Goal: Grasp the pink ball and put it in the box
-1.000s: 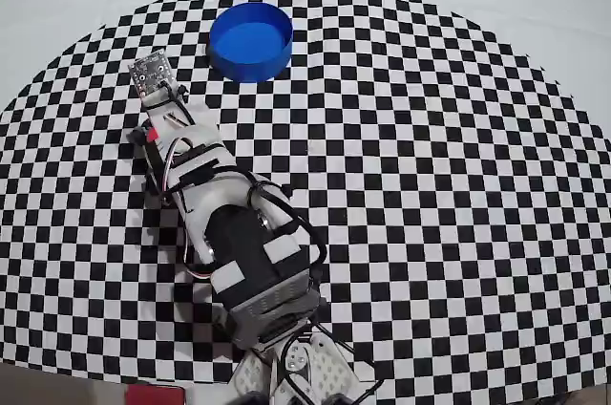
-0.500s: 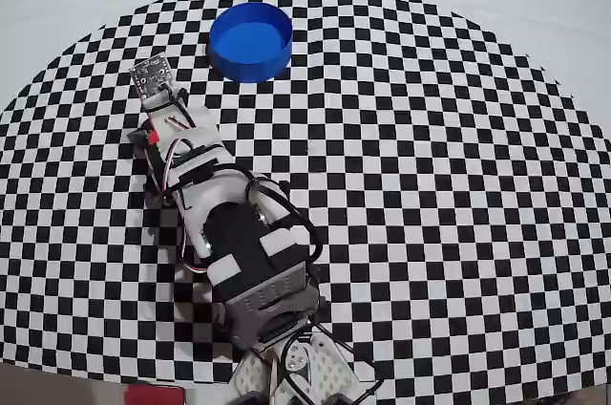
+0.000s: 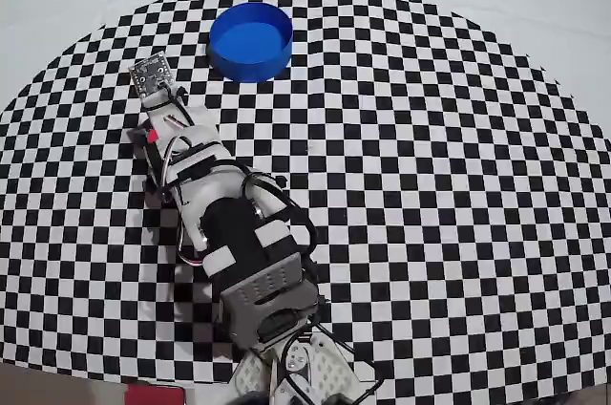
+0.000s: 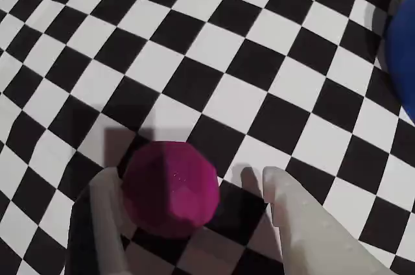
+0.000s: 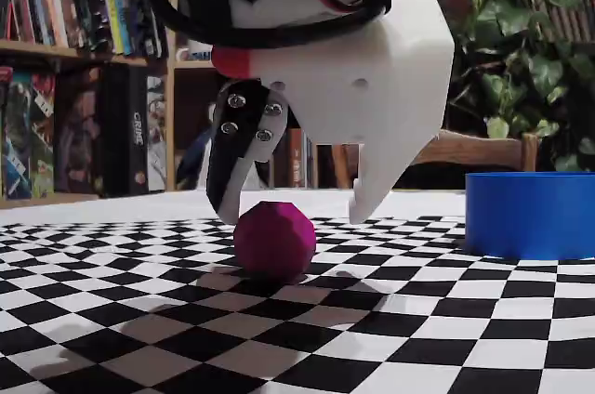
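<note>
The pink ball (image 4: 170, 187) is a faceted magenta sphere resting on the checkered cloth. My gripper (image 4: 189, 176) is open and straddles it. In the wrist view the left finger (image 4: 107, 223) is against the ball, and a gap separates the ball from the right finger (image 4: 305, 223). The fixed view shows the ball (image 5: 274, 239) on the cloth below the spread fingers of the gripper (image 5: 296, 217). The box (image 3: 250, 40) is a round blue tub at the back of the cloth, seen also at the right as the box (image 5: 530, 213) and the box (image 4: 405, 54). In the overhead view the arm (image 3: 224, 223) hides the ball.
A black-and-white checkered cloth (image 3: 430, 185) covers the table. The arm's base (image 3: 305, 367) sits at the front edge. Bookshelves (image 5: 74, 87) and a plant (image 5: 521, 50) stand behind the table in the fixed view.
The arm's rear segments have shifted slightly toward the back and left. The gripper end has stayed almost where it was.
</note>
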Available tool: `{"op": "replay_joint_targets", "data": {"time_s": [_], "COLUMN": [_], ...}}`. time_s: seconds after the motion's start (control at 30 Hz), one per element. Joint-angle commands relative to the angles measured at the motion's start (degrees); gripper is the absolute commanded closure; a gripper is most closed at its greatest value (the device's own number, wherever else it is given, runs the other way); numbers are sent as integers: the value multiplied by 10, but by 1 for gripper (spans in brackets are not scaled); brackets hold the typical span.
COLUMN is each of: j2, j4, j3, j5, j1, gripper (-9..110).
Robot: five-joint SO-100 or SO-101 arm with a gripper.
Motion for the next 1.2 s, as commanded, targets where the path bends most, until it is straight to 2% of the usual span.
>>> {"op": "replay_joint_targets", "data": {"time_s": [0.0,1.17], "j2": [1,-26], "j4": [-8,-9], "j3": [-20,-42], "j5": [2,-4], "j1": [-7,-8], "gripper": [76,76]}}
